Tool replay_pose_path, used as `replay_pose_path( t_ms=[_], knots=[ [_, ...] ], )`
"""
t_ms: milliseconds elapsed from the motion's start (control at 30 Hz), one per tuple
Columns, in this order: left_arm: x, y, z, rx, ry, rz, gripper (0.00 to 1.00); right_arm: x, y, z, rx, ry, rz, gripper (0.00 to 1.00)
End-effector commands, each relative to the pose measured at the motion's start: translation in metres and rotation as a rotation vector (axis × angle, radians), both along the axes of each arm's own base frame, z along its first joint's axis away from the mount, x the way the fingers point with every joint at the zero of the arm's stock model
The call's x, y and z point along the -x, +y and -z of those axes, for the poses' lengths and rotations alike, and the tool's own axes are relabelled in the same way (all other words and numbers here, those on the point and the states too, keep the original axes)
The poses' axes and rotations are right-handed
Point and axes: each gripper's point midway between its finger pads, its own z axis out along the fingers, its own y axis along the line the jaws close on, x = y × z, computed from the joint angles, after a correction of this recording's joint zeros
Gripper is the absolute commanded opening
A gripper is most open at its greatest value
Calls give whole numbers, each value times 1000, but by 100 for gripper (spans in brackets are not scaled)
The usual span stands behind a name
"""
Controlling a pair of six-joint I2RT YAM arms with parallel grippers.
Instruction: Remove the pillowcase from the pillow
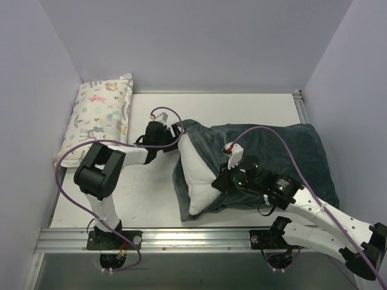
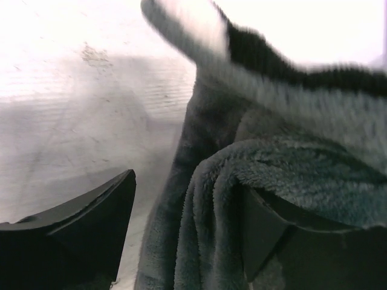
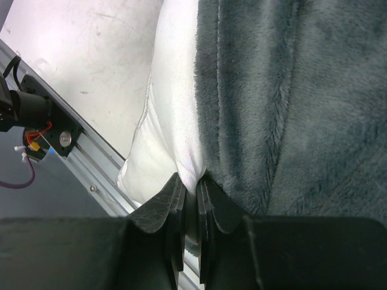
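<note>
The dark grey-green pillowcase (image 1: pixel 272 157) lies right of centre and still covers most of the white pillow (image 1: pixel 196 175), whose left end sticks out of its open mouth. My left gripper (image 1: pixel 175 134) is at the far left corner of that opening. In the left wrist view it (image 2: pixel 187 235) is open, with a fold of the plush pillowcase (image 2: pixel 211 211) between the jaws and draped over the right finger (image 2: pixel 284 241). A grey pillowcase edge (image 2: pixel 254 48) shows above. My right gripper (image 1: pixel 221 181) is shut (image 3: pixel 192 184) on a pinch of the pillow (image 3: pixel 172 109), right beside the pillowcase hem (image 3: pixel 290 109).
A pastel animal-print pillow (image 1: pixel 97 118) lies along the left wall at the back. The aluminium rail (image 1: pixel 181 235) runs along the near table edge and shows close under the right gripper (image 3: pixel 91 163). Walls enclose the table on three sides.
</note>
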Motion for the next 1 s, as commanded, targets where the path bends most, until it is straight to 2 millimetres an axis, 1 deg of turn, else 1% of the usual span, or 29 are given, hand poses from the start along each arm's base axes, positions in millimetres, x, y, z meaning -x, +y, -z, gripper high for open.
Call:
replay_pose_path(
  t_ms=[0, 33, 67, 100, 133, 167, 200, 233, 267, 300, 333, 367, 400, 433, 467, 500, 533, 567, 600, 633, 667, 700, 733, 767, 800, 833, 867, 900, 967],
  knots=[
    [-9, -13, -60, 213, -172, 42, 78, 5, 15, -21, -27, 21, -78, 0],
    [-10, -4, -63, 220, -173, 20, 80, 3, 16, -22, -23, 20, -77, 0],
    [-6, 5, -59, 215, -159, -1, 82, 0, 16, -24, -24, 19, -72, 0],
    [-7, 13, -76, 225, -188, -33, 84, -3, 16, -26, -26, 20, -60, 0],
    [-6, 23, -77, 216, -177, -58, 88, -5, 17, -23, -23, 30, -58, 0],
    [-6, 34, -91, 218, -200, -83, 90, -10, 17, -24, -33, 30, -45, 0],
    [-7, 43, -96, 198, -207, -114, 97, -13, 17, -23, -33, 37, -35, 0],
    [-3, 51, -91, 163, -176, -142, 98, -15, 19, -26, -48, 36, -37, 0],
    [-1, 58, -107, 149, -200, -172, 97, -21, 16, -26, -57, 41, -17, 0],
    [-1, 67, -108, 119, -208, -205, 98, -24, 16, -27, -67, 48, -8, 0],
    [4, 72, -107, 106, -189, -228, 97, -28, 16, -31, -84, 47, 1, 0],
    [8, 77, -118, 113, -203, -241, 97, -32, 15, -33, -92, 48, 8, 0],
    [13, 77, -119, 119, -192, -238, 97, -34, 16, -33, -93, 53, 11, 0],
    [18, 75, -125, 133, -194, -226, 97, -37, 17, -38, -100, 44, 15, 0],
    [26, 71, -135, 163, -200, -200, 97, -40, 17, -40, -102, 42, 19, 0],
    [36, 68, -128, 172, -159, -195, 97, -42, 18, -39, -102, 48, 22, 0],
    [44, 64, -126, 186, -148, -186, 98, -44, 20, -43, -111, 45, 24, 0],
    [54, 59, -135, 209, -159, -173, 97, -46, 23, -49, -124, 38, 24, 0],
    [71, 45, -124, 215, -125, -136, 97, -48, 25, -50, -130, 43, 23, 0],
    [81, 40, -121, 212, -109, -126, 98, -49, 27, -53, -141, 43, 22, 0],
    [89, 36, -122, 209, -111, -126, 98, -51, 30, -59, -154, 37, 18, 0],
    [103, 23, -116, 222, -84, -97, 97, -52, 31, -59, -157, 43, 14, 0],
    [114, 20, -102, 223, -45, -93, 97, -53, 33, -62, -165, 42, 13, 0],
    [123, 14, -99, 249, -32, -70, 98, -53, 34, -64, -169, 41, 12, 0],
    [128, 8, -102, 302, -19, -69, 97, -54, 36, -65, -173, 42, 11, 0],
    [142, 1, -91, 311, 5, -40, 97, -55, 36, -67, -176, 38, 12, 0],
    [148, -2, -94, 350, 11, -37, 98, -55, 36, -66, -177, 42, 12, 0],
    [148, -6, -104, 399, -21, -26, 97, -55, 37, -64, -176, 48, 13, 0],
    [158, -12, -101, 440, -4, 10, 97, -54, 39, -63, -180, 53, 6, 0]
  ],
)
